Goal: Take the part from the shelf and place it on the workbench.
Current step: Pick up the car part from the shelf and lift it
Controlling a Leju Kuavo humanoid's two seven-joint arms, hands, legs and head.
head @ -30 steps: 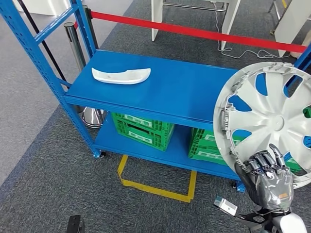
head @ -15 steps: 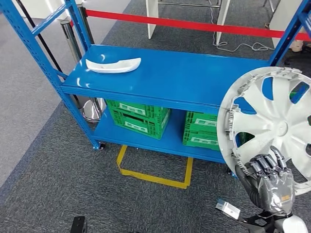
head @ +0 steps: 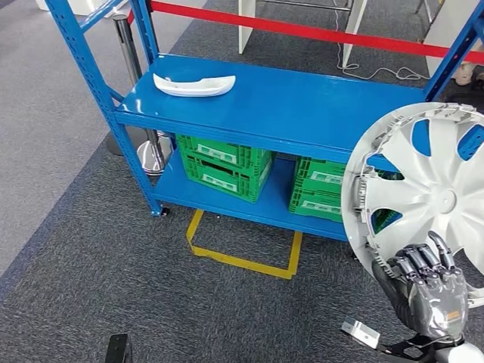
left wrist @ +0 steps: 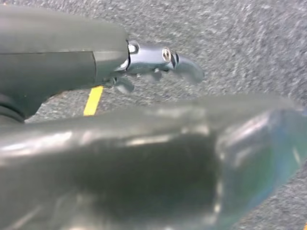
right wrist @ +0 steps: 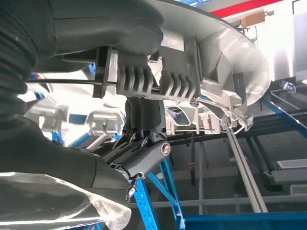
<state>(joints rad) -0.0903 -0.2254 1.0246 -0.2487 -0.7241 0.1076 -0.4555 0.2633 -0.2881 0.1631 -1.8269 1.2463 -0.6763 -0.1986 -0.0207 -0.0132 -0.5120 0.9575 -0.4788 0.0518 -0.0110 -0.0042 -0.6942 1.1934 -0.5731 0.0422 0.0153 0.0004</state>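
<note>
The right hand (head: 429,283) pinches the bottom rim of the big round silver plastic wheel cover (head: 425,193), which stands upright, gripped at about seven o'clock, off the blue metal shelf (head: 296,113). That thin grip may slip, so the cover could tip, drop, or bump the shelf. I cannot tell if the left hand (left wrist: 159,60) holds anything.

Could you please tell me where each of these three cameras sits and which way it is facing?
Head view: high on the body, facing forward and down at the blue shelf and carpet; the right hand grips the wheel cover.
Left wrist view: behind the left hand, facing the carpet and a yellow floor line.
Right wrist view: behind the right hand, facing up along the cover's ribbed rim, fingers hooked on it.
Head and right wrist views share the wheel cover and shelf.
</note>
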